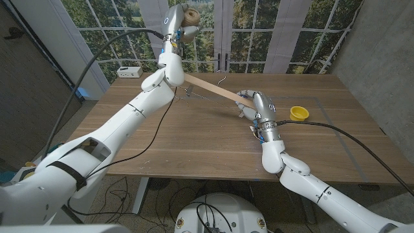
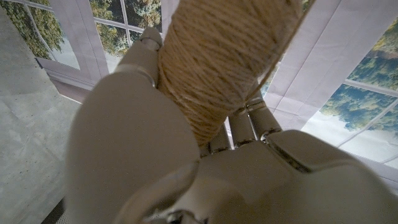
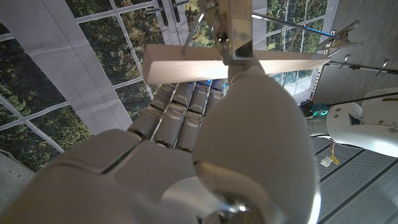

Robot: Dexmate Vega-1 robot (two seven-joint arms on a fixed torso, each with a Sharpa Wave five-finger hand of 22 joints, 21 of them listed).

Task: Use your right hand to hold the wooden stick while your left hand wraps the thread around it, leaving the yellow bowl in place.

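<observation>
In the head view the right robot hand [image 1: 249, 98] grips the lower end of the stick [image 1: 210, 88] just right of the counter's [image 1: 194, 139] centre, the stick slanting up toward 10 o'clock, while the left robot hand [image 1: 184, 24] is raised at 12 o'clock holding the thread spool [image 1: 190, 17]; the yellow bowl [image 1: 298, 113] sits on the counter at 3 o'clock, near the right hand but apart from it. The left wrist view shows the left hand's fingers [image 2: 146, 56] wrapped round the spool of tan thread [image 2: 221, 56]. The right wrist view shows the right hand's fingers [image 3: 177, 102] closed on the flat stick [image 3: 186, 62].
</observation>
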